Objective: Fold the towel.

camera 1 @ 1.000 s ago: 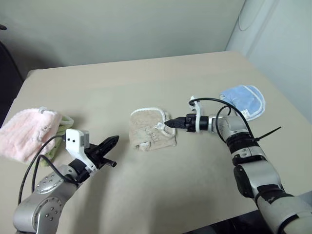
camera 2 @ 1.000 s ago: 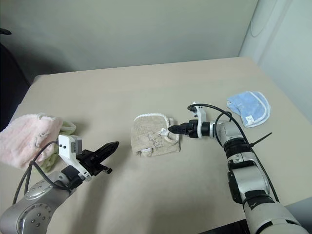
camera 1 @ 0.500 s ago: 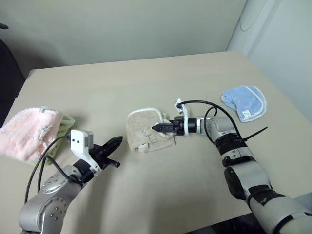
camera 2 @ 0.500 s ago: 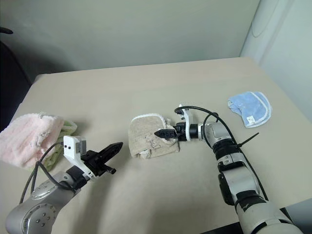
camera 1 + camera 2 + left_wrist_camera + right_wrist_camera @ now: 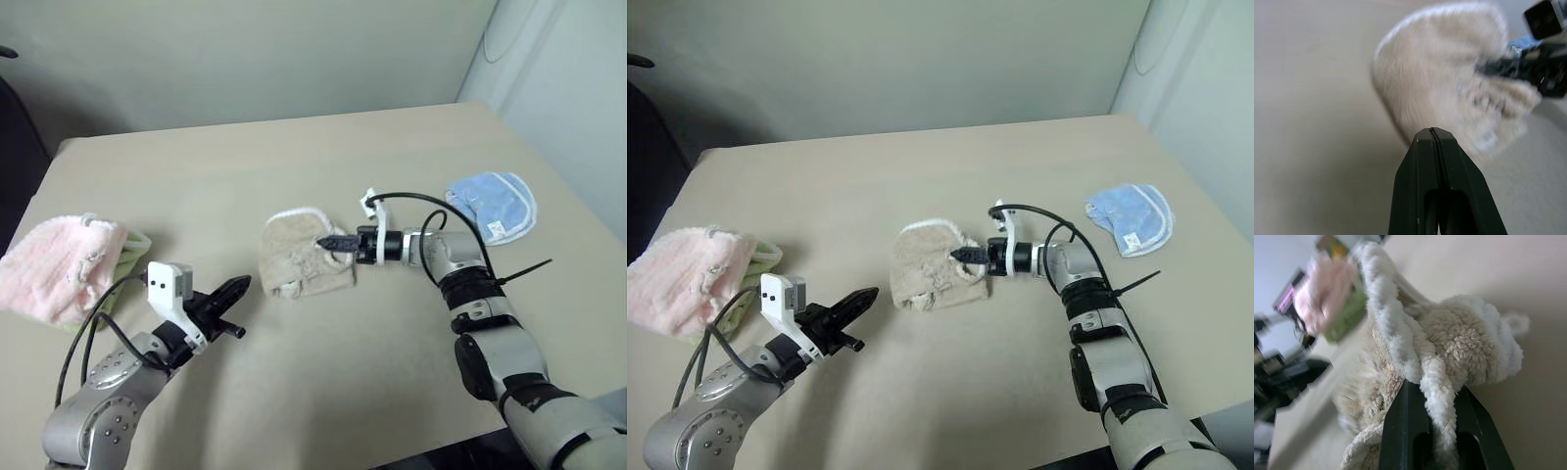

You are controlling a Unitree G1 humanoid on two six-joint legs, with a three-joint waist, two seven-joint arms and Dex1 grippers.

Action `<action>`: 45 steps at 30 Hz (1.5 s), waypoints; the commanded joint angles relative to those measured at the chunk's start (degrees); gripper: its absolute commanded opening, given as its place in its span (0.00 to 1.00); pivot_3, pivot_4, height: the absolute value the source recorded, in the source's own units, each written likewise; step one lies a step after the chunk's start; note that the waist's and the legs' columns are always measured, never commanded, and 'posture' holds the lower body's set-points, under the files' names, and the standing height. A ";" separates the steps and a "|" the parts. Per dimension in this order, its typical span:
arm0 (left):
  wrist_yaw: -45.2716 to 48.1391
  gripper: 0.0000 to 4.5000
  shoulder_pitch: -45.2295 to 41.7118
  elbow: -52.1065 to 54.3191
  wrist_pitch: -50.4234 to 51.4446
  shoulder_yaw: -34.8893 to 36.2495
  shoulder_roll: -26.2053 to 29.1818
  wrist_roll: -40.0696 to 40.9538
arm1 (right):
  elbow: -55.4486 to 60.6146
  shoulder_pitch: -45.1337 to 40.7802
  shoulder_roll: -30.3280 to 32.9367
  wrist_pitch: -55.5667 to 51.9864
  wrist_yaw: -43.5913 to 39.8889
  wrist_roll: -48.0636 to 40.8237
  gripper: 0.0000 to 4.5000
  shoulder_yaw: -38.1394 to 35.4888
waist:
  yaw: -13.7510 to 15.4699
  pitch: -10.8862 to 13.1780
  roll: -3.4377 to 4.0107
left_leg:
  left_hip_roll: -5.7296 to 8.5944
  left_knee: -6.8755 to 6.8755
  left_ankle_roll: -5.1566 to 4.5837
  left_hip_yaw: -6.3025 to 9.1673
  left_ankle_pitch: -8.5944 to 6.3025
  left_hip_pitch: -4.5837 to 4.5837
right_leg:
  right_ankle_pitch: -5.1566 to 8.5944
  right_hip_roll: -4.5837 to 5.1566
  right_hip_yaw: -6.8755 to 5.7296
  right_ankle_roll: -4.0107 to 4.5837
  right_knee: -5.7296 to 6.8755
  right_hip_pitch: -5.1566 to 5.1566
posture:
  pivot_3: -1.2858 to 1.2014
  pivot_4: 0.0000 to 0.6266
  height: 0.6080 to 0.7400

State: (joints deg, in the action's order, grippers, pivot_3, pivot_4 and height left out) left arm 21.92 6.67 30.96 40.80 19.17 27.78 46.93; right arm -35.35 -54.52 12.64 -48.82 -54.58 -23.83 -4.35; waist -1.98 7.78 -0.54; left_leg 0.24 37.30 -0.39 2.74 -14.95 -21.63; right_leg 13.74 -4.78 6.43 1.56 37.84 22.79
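The beige towel (image 5: pixel 294 257) lies bunched in the middle of the table, its white corded edging showing along the top. My right gripper (image 5: pixel 329 243) reaches in from the right and is shut on the towel's right-hand edge, lifting it a little. In the right wrist view a fold of the white edging (image 5: pixel 1436 382) is pinched between the two black fingers (image 5: pixel 1403 431). My left gripper (image 5: pixel 239 286) hovers shut and empty to the left of the towel, apart from it. In the left wrist view its closed fingertips (image 5: pixel 1432 135) point at the towel (image 5: pixel 1435 83).
A pink fluffy cloth (image 5: pixel 57 269) lies on a green one (image 5: pixel 125 251) at the table's left edge. A light blue cloth with white trim (image 5: pixel 495 204) sits at the right. The tan table (image 5: pixel 323 382) has bare room in front and behind.
My right gripper has gone from open to shut on the towel's right edge and risen a little with it. The left arm has shifted slightly to the right.
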 commanded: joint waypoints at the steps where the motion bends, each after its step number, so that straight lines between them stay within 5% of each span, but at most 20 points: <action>1: 0.08 0.00 0.83 2.27 -1.58 0.32 -0.31 -0.07 | 4.85 -2.86 4.49 -2.66 5.05 -5.64 0.00 -9.50 | 0.34 0.00 0.00 | 0.01 0.00 0.00 -0.01 0.00 -0.01 | 0.00 0.02 0.00 0.00 0.00 0.00 | 0.52 0.24 1.00; 5: 0.57 0.00 1.46 1.73 -1.95 0.09 -0.35 -0.10 | 0.97 -7.01 13.68 -2.49 12.83 -7.77 0.00 -19.44 | 0.59 0.01 0.00 | 0.02 0.01 -0.01 -0.01 0.00 -0.01 | 0.01 0.03 0.01 -0.01 0.01 0.01 | 0.52 0.24 1.00; 11: 1.56 0.00 -1.95 -0.98 -2.00 -3.20 -0.40 -1.05 | -21.23 -11.74 26.96 10.33 29.79 -5.81 0.00 -30.05 | 1.03 0.00 0.00 | 0.01 -0.10 -0.05 0.00 -0.03 0.04 | 0.01 0.04 0.04 -0.02 0.05 0.00 | 0.52 0.24 1.00; 20: 3.11 0.00 -5.69 -3.81 -1.80 -4.24 0.45 -2.47 | -36.19 -9.19 26.48 18.23 41.52 -1.12 0.00 -28.67 | -0.32 0.02 0.07 | -0.03 -0.27 -0.18 -0.11 -0.10 0.22 | 0.01 -0.03 0.15 -0.02 0.18 0.04 | 0.52 0.24 1.00; 34: 2.03 0.00 -1.93 -1.11 -2.60 -3.30 -1.44 -2.49 | -34.67 -10.78 28.61 21.36 40.50 -2.28 0.99 -29.69 | -0.19 0.03 0.10 | -0.02 -0.19 -0.83 -0.18 -0.49 0.20 | 0.01 0.03 0.15 -0.02 0.10 -0.01 | 0.52 0.24 1.00; 45: 1.60 0.00 -2.94 -2.70 -4.21 -2.22 -1.93 -2.75 | -24.14 -7.85 31.70 23.40 35.12 1.70 0.99 -23.36 | 0.07 0.05 0.12 | -0.02 -0.19 -0.91 -0.20 -0.54 0.20 | 0.01 0.03 0.15 -0.02 0.10 -0.01 | 0.52 0.24 1.00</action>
State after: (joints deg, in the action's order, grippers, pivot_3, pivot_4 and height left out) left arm 23.55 4.44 27.17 38.56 15.59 25.96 44.43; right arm -63.46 -62.65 43.08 -26.99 -16.74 -23.02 -28.82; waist -1.91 7.83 -0.41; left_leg 0.22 37.10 -1.30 2.55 -15.49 -21.43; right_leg 13.75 -4.75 6.58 1.53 37.93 22.79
